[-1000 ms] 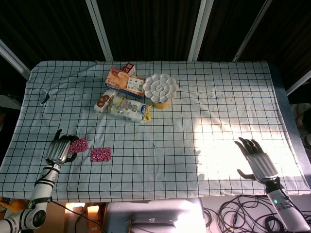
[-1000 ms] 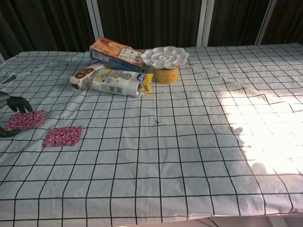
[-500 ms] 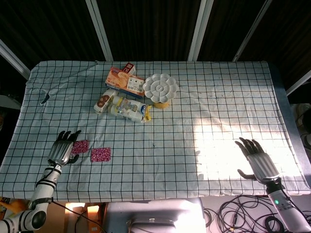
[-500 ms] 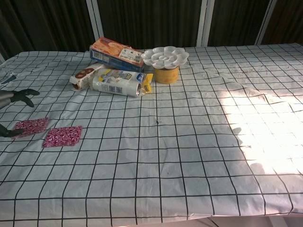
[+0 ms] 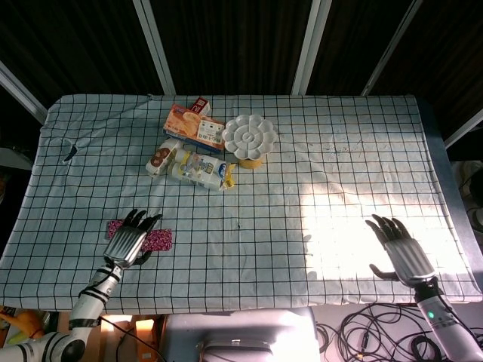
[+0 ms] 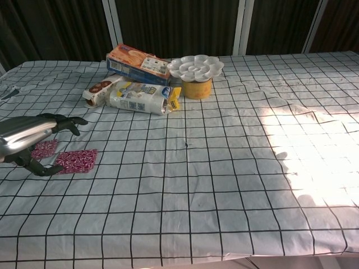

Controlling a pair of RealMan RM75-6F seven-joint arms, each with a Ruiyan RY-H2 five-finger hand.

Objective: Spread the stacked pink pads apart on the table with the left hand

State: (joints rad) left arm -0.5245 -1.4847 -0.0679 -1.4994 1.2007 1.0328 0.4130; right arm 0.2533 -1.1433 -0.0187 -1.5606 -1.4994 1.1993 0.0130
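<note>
Two pink patterned pads lie side by side on the checked cloth at the front left. The left pad [image 5: 115,226] [image 6: 44,149] is partly hidden by my left hand [image 5: 130,241] [image 6: 29,134]. The right pad [image 5: 160,240] [image 6: 78,160] shows beside the hand's fingers. My left hand hovers over both pads, fingers spread, holding nothing. Over the sunlit patch at the front right, my right hand [image 5: 398,253] is open, seen only in the head view.
At the back left of centre lie an orange box [image 5: 193,126] [image 6: 137,62], a snack packet [image 5: 160,158], a white bag [image 5: 202,170] [image 6: 140,96] and a white flower-shaped palette [image 5: 249,136] [image 6: 195,66] on a yellow cup [image 6: 196,88]. Cables hang past the table's front edge [image 5: 362,332].
My left hand has let go of the left pad and moved right, now hovering over both pads. The pads lie still. The right hand has barely moved.
</note>
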